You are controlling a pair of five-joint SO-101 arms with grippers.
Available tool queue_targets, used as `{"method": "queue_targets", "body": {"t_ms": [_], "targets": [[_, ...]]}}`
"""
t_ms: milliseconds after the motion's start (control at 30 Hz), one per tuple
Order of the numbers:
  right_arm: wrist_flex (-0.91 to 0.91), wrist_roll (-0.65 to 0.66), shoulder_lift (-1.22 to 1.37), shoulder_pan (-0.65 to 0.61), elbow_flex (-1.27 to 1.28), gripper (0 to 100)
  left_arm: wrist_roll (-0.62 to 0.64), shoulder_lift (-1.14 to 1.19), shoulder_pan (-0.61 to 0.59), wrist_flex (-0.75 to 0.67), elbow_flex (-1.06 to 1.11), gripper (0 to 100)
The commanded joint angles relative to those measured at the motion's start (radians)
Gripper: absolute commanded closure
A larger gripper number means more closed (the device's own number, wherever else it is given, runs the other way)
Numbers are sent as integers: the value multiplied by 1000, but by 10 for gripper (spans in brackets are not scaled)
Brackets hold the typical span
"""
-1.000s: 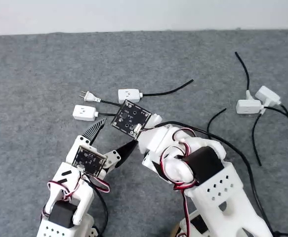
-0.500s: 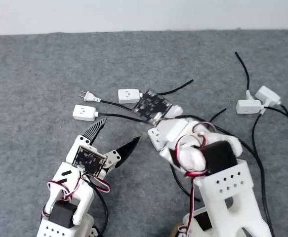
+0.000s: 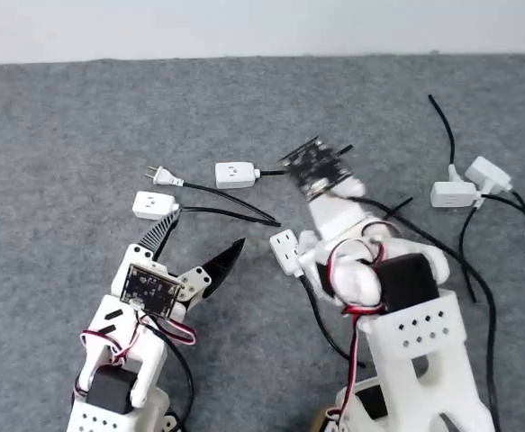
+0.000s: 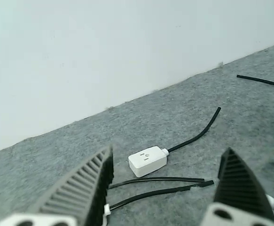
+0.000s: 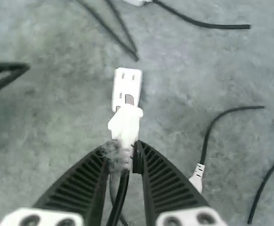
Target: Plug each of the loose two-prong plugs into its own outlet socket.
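the right gripper point(image 5: 122, 157) was clenched on a white plug point(image 5: 126, 122) that was held in the air, clear of the white socket point(image 5: 127, 87) on the grey mat point(image 3: 64, 117). near that socket, to its left, the left gripper point(image 3: 206, 232) stood released; farther left of the socket lay a loose plug point(image 3: 160, 175).

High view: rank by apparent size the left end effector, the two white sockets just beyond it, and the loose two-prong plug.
Largest: left end effector.
Next: farther socket and nearer socket, which look alike, so they are not ranked.
Smallest: loose two-prong plug.
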Motion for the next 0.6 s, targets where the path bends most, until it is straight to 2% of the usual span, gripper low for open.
{"method": "queue_targets", "body": {"t_ms": [0, 133, 233, 300, 400, 533, 567], "targets": [[-27, -26, 41, 70, -49, 991, 15, -3, -20, -32, -13, 651], [-27, -60, 130, 128, -55, 972, 15, -3, -20, -32, -13, 651], [-18, -183, 162, 119, -58, 916, 15, -3, -20, -32, -13, 651], [-4, -245, 162, 110, -60, 913, 15, -3, -20, -34, -12, 651], [4, -230, 162, 96, -60, 921, 14, -2, -20, -55, -7, 651], [-47, -224, 162, 96, -60, 997, 14, -2, -20, -57, -2, 651], [-50, -224, 162, 99, -57, 985, 12, -2, -20, -58, 1, 651]]}}
